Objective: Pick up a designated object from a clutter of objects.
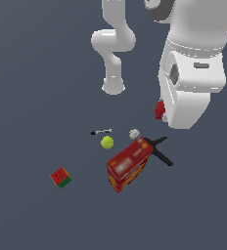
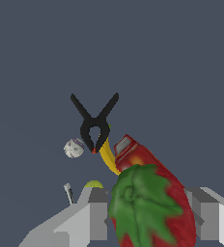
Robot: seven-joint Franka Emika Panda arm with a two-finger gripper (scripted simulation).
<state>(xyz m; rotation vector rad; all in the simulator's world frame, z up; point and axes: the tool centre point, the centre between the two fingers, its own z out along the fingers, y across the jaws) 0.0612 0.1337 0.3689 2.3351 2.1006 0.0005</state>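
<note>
The designated object, a red strawberry (image 2: 155, 212) with a green leafy top, fills the space between my two grey fingers (image 2: 97, 214) in the wrist view; my gripper (image 2: 150, 217) is shut on it. In the exterior view the strawberry (image 1: 159, 109) shows as a red lump beside the white hand (image 1: 186, 105), lifted above the clutter of objects. Below lie the red box (image 1: 127, 163), the black crossed tool (image 1: 158, 147), the whitish ball (image 1: 134, 134), the yellow-green ball (image 1: 107, 142), and the small black-white stick (image 1: 101, 131).
A red-green Rubik's cube (image 1: 60, 177) sits apart toward the exterior view's left. The arm's white base link (image 1: 113, 53) stands behind the clutter. The floor is a plain dark grey surface.
</note>
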